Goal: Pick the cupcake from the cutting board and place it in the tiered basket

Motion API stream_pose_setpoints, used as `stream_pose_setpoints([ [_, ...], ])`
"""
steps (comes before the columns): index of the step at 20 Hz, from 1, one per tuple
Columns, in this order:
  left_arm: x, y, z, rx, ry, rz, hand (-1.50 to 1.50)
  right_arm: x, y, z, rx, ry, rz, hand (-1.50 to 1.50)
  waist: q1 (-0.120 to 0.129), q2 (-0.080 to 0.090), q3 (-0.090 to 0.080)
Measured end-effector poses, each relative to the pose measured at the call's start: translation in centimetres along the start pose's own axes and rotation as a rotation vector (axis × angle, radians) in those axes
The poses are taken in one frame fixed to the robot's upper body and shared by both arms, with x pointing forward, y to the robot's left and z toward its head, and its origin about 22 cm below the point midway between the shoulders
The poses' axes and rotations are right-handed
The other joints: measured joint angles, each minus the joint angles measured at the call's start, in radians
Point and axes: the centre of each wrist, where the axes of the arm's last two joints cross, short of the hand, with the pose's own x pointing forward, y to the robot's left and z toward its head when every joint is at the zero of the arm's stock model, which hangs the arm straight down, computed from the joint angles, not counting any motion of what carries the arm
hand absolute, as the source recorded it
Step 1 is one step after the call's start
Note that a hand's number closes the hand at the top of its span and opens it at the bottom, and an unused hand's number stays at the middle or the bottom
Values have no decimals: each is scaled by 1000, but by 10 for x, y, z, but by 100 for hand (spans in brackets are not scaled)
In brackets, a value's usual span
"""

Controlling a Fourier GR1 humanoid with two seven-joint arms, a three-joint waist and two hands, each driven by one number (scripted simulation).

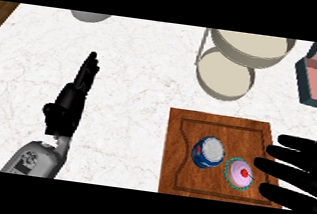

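While cupcake point(242, 174) is sitting on cutting board point(218, 157) beside blue can point(209, 152), right hand point(305, 174) is hovering spread, touching nothing. You're handling something light, soft, frosting smearable: take it by teal wrapper sides.

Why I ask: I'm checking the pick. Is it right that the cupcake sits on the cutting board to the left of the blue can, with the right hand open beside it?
Not quite. In the head view the cupcake sits right of the blue can, on the cutting board, with the right hand open beside it.
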Motion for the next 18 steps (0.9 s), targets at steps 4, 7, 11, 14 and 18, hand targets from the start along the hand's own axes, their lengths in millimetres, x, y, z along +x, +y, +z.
stream_pose_setpoints([
  [4, -1, 2, 1, 4, 4, 0, 0, 4, 7, -6, 7, 10, 41, -150, 1, 0, 0],
  [7, 1, 2, 2, 7, 2, -1, 0, -2, 16, -12, 4, 39, 60, -150, -1, -1, 0],
  [11, -3, 4, 6, 9, 1, -6, 0, -26, 32, -18, 0, 72, 64, -150, -2, -1, -1],
  [14, -1, 6, 6, 10, 3, -3, 0, -48, 50, -21, 3, 70, 70, -150, -5, -3, -2],
  [18, 4, 6, 2, 9, 4, -10, 0, -76, 72, -26, 38, 54, 65, -150, -7, -4, -4],
])
